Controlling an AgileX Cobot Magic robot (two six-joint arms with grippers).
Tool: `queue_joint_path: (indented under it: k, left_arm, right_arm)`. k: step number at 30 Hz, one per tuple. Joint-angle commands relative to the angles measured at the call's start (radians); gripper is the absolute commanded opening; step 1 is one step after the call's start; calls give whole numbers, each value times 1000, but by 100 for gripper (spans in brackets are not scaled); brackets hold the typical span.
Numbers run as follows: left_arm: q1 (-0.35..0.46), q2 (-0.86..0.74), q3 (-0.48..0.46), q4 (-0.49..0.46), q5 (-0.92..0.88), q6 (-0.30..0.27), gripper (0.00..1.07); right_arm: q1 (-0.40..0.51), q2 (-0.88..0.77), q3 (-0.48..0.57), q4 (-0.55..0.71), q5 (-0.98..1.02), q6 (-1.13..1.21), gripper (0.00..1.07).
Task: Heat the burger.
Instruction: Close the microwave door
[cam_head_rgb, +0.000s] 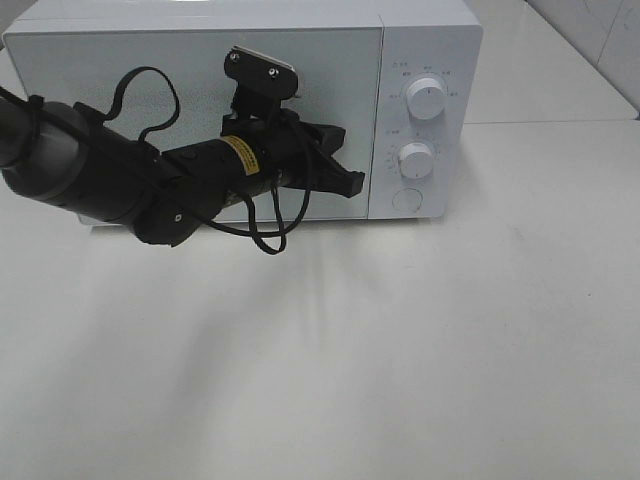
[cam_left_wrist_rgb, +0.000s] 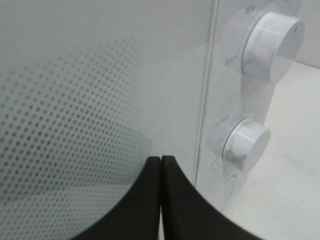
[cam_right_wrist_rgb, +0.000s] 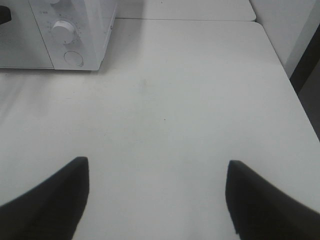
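The burger is not in view in any frame. The white microwave (cam_head_rgb: 200, 60) stands at the back of the table with its door closed. My left gripper (cam_head_rgb: 352, 183) is shut and empty, its tips against the lower right part of the door, just left of the control panel. In the left wrist view the gripper (cam_left_wrist_rgb: 161, 160) shows its two black fingers pressed together in front of the dotted door glass (cam_left_wrist_rgb: 75, 100). My right gripper (cam_right_wrist_rgb: 157, 164) is open and empty above bare table, to the front right of the microwave (cam_right_wrist_rgb: 90, 30). It does not show in the exterior high view.
The control panel has an upper knob (cam_head_rgb: 425, 99), a lower knob (cam_head_rgb: 415, 158) and a round button (cam_head_rgb: 407, 200). The white table (cam_head_rgb: 400, 350) spreads in front of the microwave. A tiled wall (cam_head_rgb: 600, 30) rises at the back right.
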Motion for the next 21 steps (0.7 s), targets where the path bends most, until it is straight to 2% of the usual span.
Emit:
queue_joint_path:
  k: [1, 5, 13, 16, 18, 19, 20, 21]
  left_arm:
    - [28, 3, -54, -121, -21, -6, 0]
    - [17, 0, -54, -103, -9, -6, 0]
    - [-79, -77, -40, -93, 22, -12, 0]
    - [-88, -93, -35, -93, 43, -15, 0]
    - [-112, -139, -31, -93, 178, -15, 7]
    - [-112, -139, -31, -93, 178, -15, 7]
    - [-126, -168, -31, -93, 275, -15, 20]
    - [-126, -168, -31, -93, 275, -15, 20]
  right_arm:
    - [-6, -25, 2, 0, -9, -6, 73]
    - [-6, -25, 2, 0, -9, -6, 73]
    - [-6, -25, 2, 0, -9, -6, 73]
    - [-6, -25, 2, 0, -9, -6, 73]
    - [-6, -25, 2, 0, -9, -6, 73]
    - [-6, -25, 2, 0, -9, -6, 73]
    - [-6, -25, 2, 0, -9, -6, 73]
    - [-6, -25, 2, 0, -9, -6, 73]
